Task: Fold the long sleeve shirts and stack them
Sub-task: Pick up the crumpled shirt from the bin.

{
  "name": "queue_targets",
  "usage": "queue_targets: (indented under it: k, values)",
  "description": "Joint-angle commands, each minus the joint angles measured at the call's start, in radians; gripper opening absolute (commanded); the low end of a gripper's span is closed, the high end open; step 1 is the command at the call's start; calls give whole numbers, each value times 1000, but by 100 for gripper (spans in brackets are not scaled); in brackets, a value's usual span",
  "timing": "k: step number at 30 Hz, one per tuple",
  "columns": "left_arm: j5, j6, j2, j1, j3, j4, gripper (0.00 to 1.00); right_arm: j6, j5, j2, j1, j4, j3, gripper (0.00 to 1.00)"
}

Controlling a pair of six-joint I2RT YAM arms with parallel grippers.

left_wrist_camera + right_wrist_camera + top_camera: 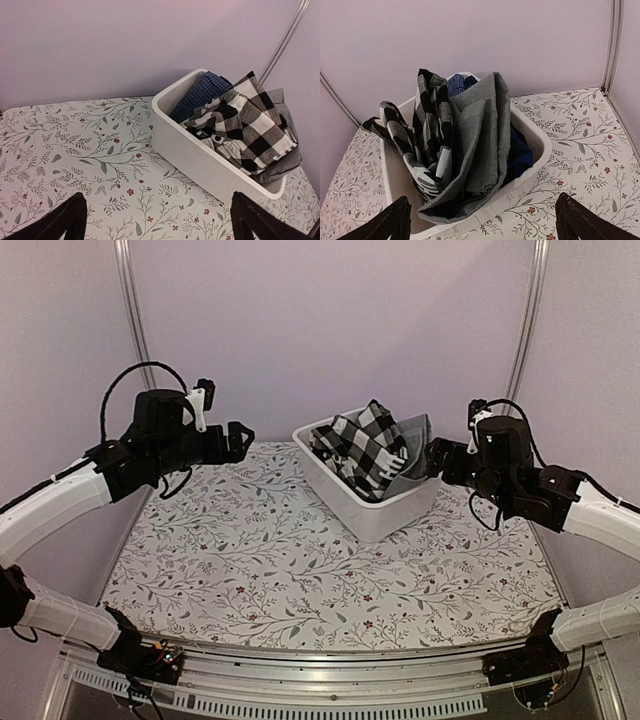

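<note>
Soft checked shirt (362, 445), grey shirt (480, 150) crumpled in white rectangular bin (200, 155).

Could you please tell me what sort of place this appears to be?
Probably a robot test booth, not a home: plain lilac panel walls on metal posts, a floral-cloth-covered table, and a white plastic bin of crumpled shirts.

In the left wrist view the bottom edge cuts off the left claw (157, 217), and only the tips of 2 dark fingers (70, 220) show. The right claw (482, 217) is cropped likewise in its own view. In the bin (195, 150), the checked shirt (245, 120) and the grey shirt (480, 145) cover most of the dark blue shirt (200, 95). The bin's floor is hidden, so the number of shirts cannot be told. In the top view the left arm (50, 505) and the right arm (600, 515) run off the side edges.
</note>
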Motion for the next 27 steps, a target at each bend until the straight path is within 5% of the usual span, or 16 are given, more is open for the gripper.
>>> queue_targets:
  k: [1,8,20,27]
  values:
    - [26,17,6,9,22,-11,100,17,-20,12,0,-39,51,99]
    - [45,-14,11,10,1,-8,100,-25,-74,90,-2,-73,182,99]
    - [112,-36,39,10,30,-33,99,-189,-304,500,-105,-201,581,99]
    - [134,-39,39,10,39,-44,100,-180,-314,649,-124,-255,661,97]
